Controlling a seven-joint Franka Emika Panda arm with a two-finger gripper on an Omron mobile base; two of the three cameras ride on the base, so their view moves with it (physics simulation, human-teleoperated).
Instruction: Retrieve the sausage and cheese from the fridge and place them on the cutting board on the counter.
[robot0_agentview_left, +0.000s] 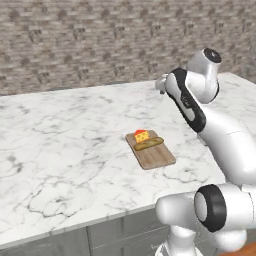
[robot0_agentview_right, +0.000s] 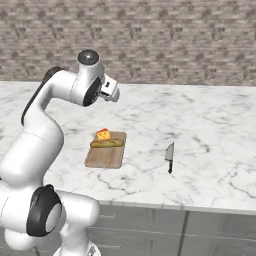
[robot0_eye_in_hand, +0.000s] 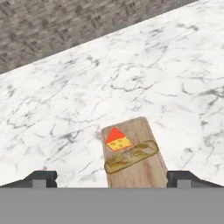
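Observation:
The light-brown cutting board (robot0_agentview_left: 151, 151) (robot0_agentview_right: 106, 150) (robot0_eye_in_hand: 135, 162) lies on the white marble counter (robot0_agentview_left: 65, 140) near its front edge. The yellow-orange cheese (robot0_agentview_left: 141, 135) (robot0_agentview_right: 103, 134) (robot0_eye_in_hand: 117, 140) with a red edge rests at the board's far end. Beside it on the board lies a yellowish-tan elongated item (robot0_agentview_left: 148, 144) (robot0_agentview_right: 106, 143) (robot0_eye_in_hand: 130, 156). My gripper (robot0_eye_in_hand: 113, 180) (robot0_agentview_right: 112, 91) hangs well above the board, open, its fingertips (robot0_eye_in_hand: 41, 178) wide apart with nothing between them. The fridge is out of view.
A knife (robot0_agentview_right: 170, 156) lies on the counter to the right of the board, blade pointing away. A brick wall (robot0_agentview_right: 165, 40) runs along the counter's back. Grey drawer fronts (robot0_agentview_right: 150, 230) sit below the front edge.

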